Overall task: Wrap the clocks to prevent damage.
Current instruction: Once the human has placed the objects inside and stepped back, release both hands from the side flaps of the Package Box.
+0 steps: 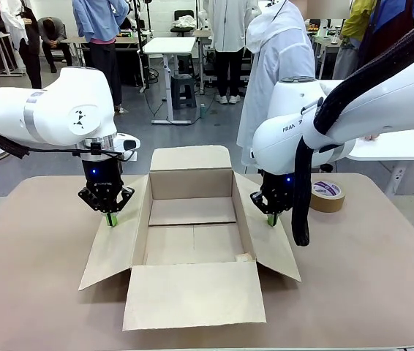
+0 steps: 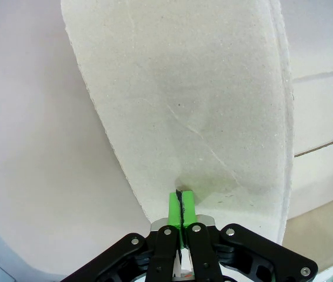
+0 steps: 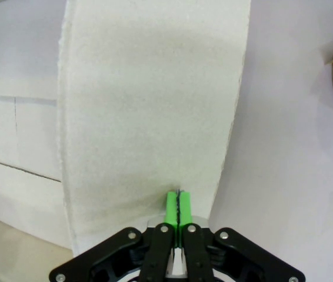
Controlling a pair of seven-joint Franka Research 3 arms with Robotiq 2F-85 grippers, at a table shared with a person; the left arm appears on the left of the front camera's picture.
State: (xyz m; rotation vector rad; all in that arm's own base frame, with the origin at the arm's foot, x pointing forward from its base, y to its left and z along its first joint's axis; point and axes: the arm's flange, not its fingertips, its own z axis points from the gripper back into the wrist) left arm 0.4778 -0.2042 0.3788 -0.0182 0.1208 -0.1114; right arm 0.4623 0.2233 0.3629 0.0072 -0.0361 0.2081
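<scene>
Both pincers are pinched fully shut, holding nothing. The left gripper (image 1: 109, 217) rests its tips on the open cardboard carton's (image 1: 192, 184) left side flap (image 1: 115, 248), and the right gripper (image 1: 271, 218) on the right side flap (image 1: 276, 250). I see no clocks in any view. I'd reckon them fragile and best held gently across the body.

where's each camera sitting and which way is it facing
front: fixed between the arms on the robot's side, faces across the table at the open carton and a person; left arm and right arm show.
left wrist: on the left arm, looks down along the shut left end effector onto the carton's left flap.
right wrist: likewise, shut right end effector, right flap.
shared: front and right wrist both catch the tape roll.
</scene>
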